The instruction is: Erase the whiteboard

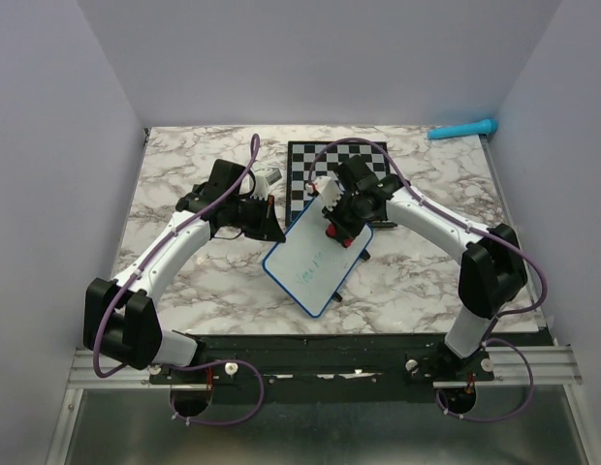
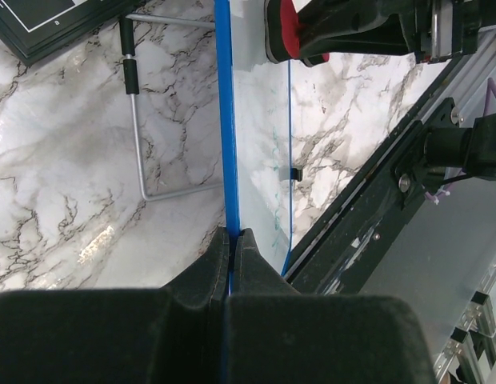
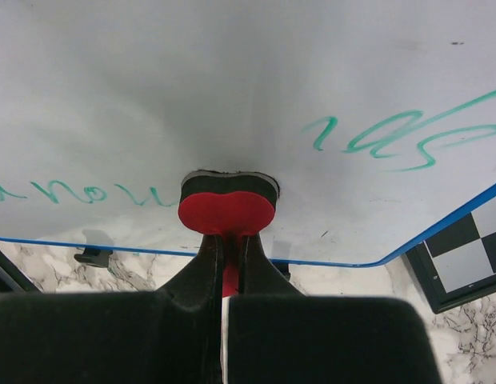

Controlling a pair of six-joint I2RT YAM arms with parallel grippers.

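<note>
Tilted above the tabletop's (image 1: 184, 184) middle, the whiteboard (image 1: 315, 266), probably light, stiff and slick, is best held by its rim, where the left end effector (image 2: 232, 240) clamps it, while the right end effector (image 3: 230, 252) grips an eraser (image 3: 226, 210) against its face.
</note>
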